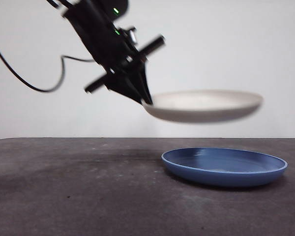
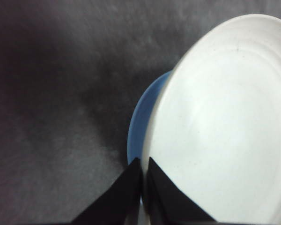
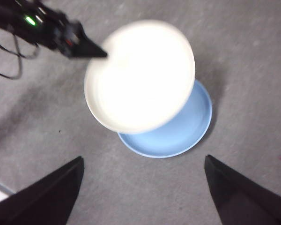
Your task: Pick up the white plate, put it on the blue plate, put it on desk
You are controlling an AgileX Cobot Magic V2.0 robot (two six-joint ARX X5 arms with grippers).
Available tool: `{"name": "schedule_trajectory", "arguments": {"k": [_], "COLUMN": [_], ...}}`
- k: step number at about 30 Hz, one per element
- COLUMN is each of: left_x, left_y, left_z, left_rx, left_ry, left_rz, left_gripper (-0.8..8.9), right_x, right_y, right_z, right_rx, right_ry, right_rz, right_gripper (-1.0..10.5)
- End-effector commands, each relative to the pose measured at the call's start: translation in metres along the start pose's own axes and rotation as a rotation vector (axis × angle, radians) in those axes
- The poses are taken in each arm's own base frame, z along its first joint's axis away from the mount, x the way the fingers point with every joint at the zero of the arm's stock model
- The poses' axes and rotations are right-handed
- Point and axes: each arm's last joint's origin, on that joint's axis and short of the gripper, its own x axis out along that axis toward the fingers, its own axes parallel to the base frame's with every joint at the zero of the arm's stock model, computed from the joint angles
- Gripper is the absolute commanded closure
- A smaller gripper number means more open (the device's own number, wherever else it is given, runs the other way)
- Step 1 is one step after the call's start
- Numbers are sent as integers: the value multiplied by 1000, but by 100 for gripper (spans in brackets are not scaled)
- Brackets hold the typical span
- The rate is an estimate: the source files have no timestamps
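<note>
1. No readable text, label, brand, number or sign is showing in any view.
2. The white plate [image 1: 204,105] and the blue plate [image 1: 224,166] are showing plain surfaces, no print or mark.
3. The desk [image 1: 78,191] is carrying only mottled scuffing, no lettering.
4. The arm of the left gripper [image 1: 145,101] is showing small green lights; these are glowing dots, not characters.
</note>
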Motion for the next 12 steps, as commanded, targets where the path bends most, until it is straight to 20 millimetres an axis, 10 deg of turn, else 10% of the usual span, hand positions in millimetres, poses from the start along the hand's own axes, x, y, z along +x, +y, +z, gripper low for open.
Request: {"name": "schedule_trajectory", "arguments": {"k": [1,12], "left_x": [21,71], "left_y": [-7,-9], "left_z": [3,-6], "left_rx": [12,21], "left_ry": [14,106], "left_rz": [15,35], "left_gripper": [804,804], "right_x": [-9,-11], "right_y": [3,4], "right_z": [4,3], "right_rx": [-4,0], "right_ry": [-29,-19], "right_rz": [-12,-12], "right_gripper": [534,534]}}
